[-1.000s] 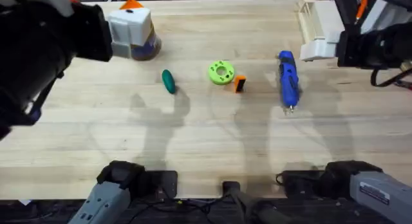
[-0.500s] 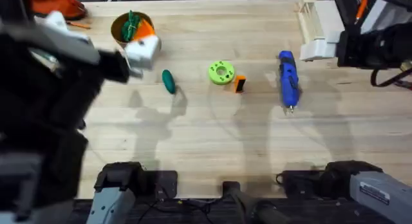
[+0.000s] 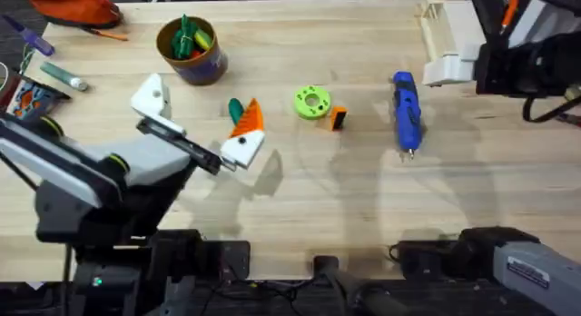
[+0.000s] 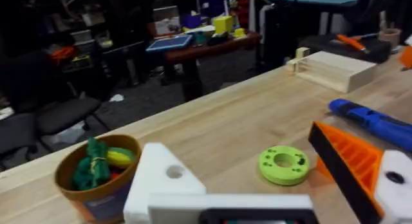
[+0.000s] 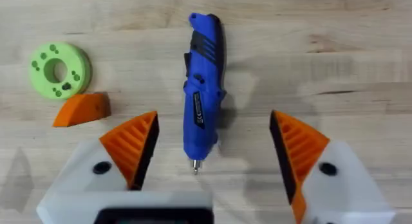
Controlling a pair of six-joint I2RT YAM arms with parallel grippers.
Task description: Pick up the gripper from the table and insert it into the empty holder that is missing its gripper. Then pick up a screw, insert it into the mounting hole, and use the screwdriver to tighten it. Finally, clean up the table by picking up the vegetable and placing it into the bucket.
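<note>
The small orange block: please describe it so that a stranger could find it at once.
Find the blue screwdriver lying on the wooden table. Beside it sits a lime-green disc. The orange block lies between them, against the disc: wedge-shaped, smaller than the disc, with one black side.

We see the left gripper (image 4: 270, 185) spread wide: plain white holder (image 4: 161, 182) one side, orange ribbed pad (image 4: 347, 163) other. Bucket (image 4: 96, 179) holds what look like toy vegetables. Lime-green disc (image 4: 283, 165) mid-worktop, screwdriver (image 4: 373, 121) beyond, wooden box (image 4: 331, 68) at far edge.
</note>
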